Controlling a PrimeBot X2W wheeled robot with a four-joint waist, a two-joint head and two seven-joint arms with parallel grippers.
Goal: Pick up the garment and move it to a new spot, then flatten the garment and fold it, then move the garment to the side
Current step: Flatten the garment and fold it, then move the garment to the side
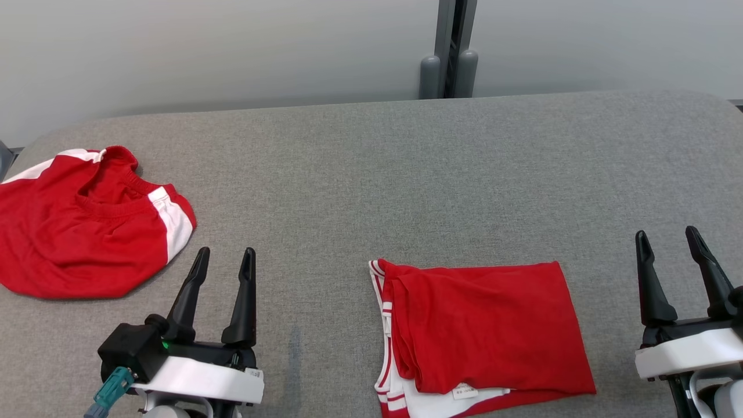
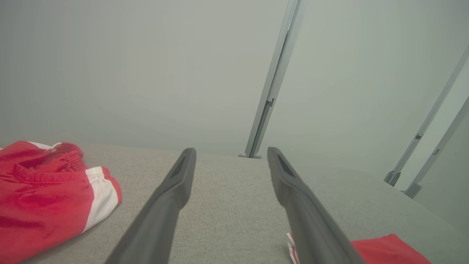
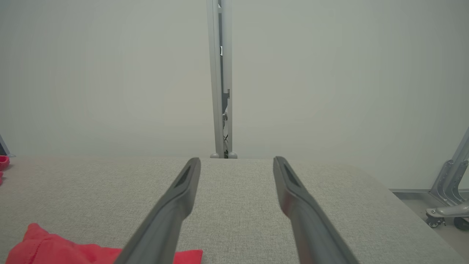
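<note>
A red garment with white trim lies folded into a flat rectangle (image 1: 484,331) near the table's front edge, between my two grippers; a corner of it shows in the left wrist view (image 2: 388,251) and in the right wrist view (image 3: 55,249). A second red and white garment (image 1: 87,223) lies crumpled at the left side, also seen in the left wrist view (image 2: 44,194). My left gripper (image 1: 225,258) stands open at the lower left, just right of the crumpled garment. My right gripper (image 1: 667,237) stands open at the lower right. Both hold nothing.
The grey fabric table (image 1: 406,174) runs back to a pale wall with a grey post (image 1: 450,52) behind its far edge. A wheeled metal stand (image 3: 449,198) is on the floor past the table's right end.
</note>
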